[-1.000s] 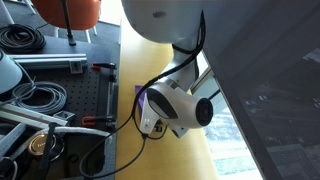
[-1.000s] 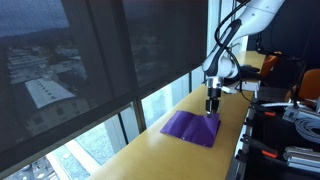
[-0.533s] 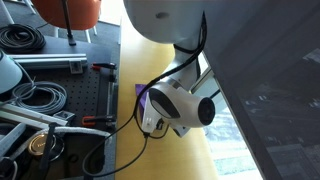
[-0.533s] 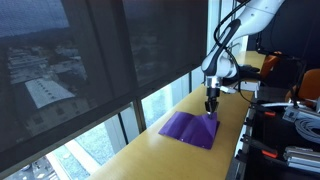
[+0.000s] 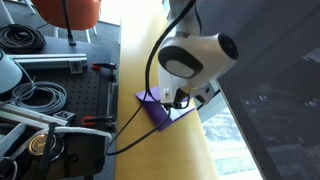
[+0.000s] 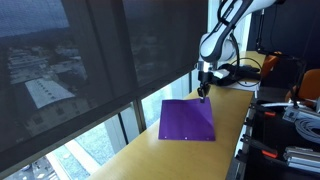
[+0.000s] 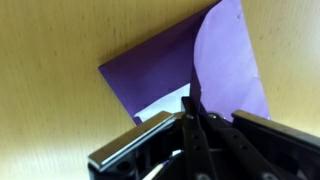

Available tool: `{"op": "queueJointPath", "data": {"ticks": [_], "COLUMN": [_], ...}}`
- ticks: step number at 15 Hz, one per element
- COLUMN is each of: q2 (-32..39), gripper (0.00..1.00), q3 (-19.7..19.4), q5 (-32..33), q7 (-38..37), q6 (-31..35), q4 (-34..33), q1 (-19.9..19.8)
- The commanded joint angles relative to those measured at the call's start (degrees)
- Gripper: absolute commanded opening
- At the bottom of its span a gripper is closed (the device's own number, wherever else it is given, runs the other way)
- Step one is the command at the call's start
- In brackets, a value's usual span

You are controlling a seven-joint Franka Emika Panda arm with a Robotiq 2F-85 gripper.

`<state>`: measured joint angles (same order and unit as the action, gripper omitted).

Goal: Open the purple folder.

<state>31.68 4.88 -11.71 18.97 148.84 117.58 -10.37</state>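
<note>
The edge of the folder [image 6: 187, 121] is pinched in the clenched pincer [image 7: 189, 106] and held off the bench [image 6: 225, 150] for opening.

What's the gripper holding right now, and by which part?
The gripper is shut on the purple folder, pinching the edge of its raised top cover. A white sheet shows beneath it.

window shade [image 6: 100, 60] beside gripper [image 6: 202, 97] | cable clutter [image 5: 35, 98] opposite | tabletop [image 6: 180, 160] around the purple folder [image 6: 188, 120] free
</note>
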Motion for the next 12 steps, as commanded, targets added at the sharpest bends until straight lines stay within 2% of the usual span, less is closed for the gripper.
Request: {"op": "queueJointPath", "data": {"ticks": [1, 5, 9, 11, 12], "q2": [-13.02, -19.53, -20.72, -19.74, -19.44], "gripper": [0.0, 0.0, 0.0, 0.0, 0.0], "q3": [-5.7, -12.39, -23.29, -25.83, -25.41], "q5": [10.44, 29.64, 49.36, 59.18, 64.1], "q7": [-10.0, -25.39, -40.37, -48.54, -52.88], "q6": [2.8, 3.44, 2.86, 2.02, 1.72], "q4": [8.34, 10.36, 9.83, 9.51, 9.99], "q1": [8.45, 18.29, 32.58, 36.86, 37.2]}}
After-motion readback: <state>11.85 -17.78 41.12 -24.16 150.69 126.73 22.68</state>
